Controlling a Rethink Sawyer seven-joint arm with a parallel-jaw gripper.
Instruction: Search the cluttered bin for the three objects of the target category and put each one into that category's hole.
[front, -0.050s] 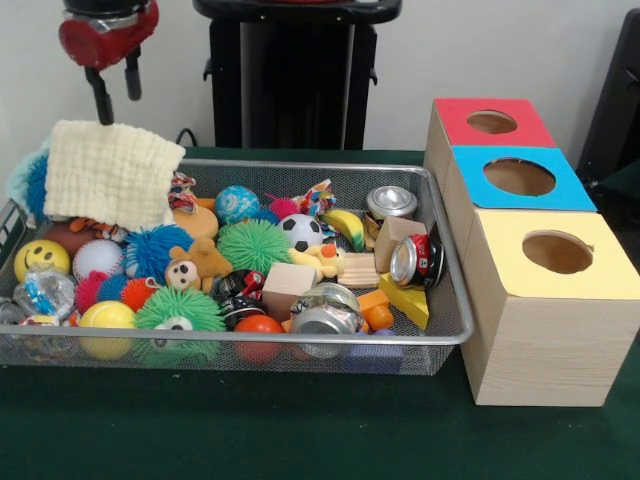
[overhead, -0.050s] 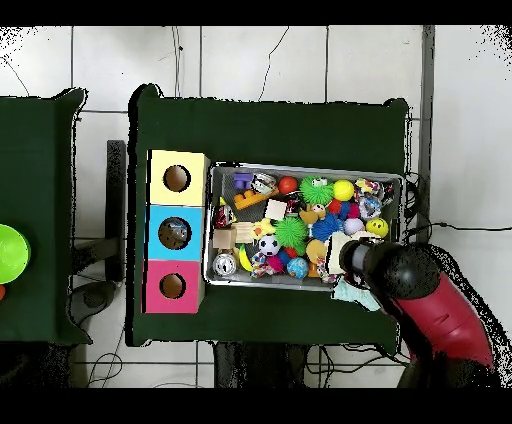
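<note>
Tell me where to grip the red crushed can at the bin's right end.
Judging by its pose, take the red crushed can across its dented body, coming straight down: it lies on its side, silver lid facing outward, leaning on a wooden block, so its flanks look freest.

The arm (overhead, -0.050s: 440, 310) is a glossy red rounded shell over black joints. Its wrist housing is red with a silvery metal band, and below it the gripper (front, -0.050s: 117, 92) has two thin, straight black fingers (front, -0.050s: 101, 100).

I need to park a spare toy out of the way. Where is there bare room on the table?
Bare green cloth runs along the mesh bin's near rim and before the yellow box. Inside the bin it is packed. The gap between bin and boxes is too narrow.
</note>
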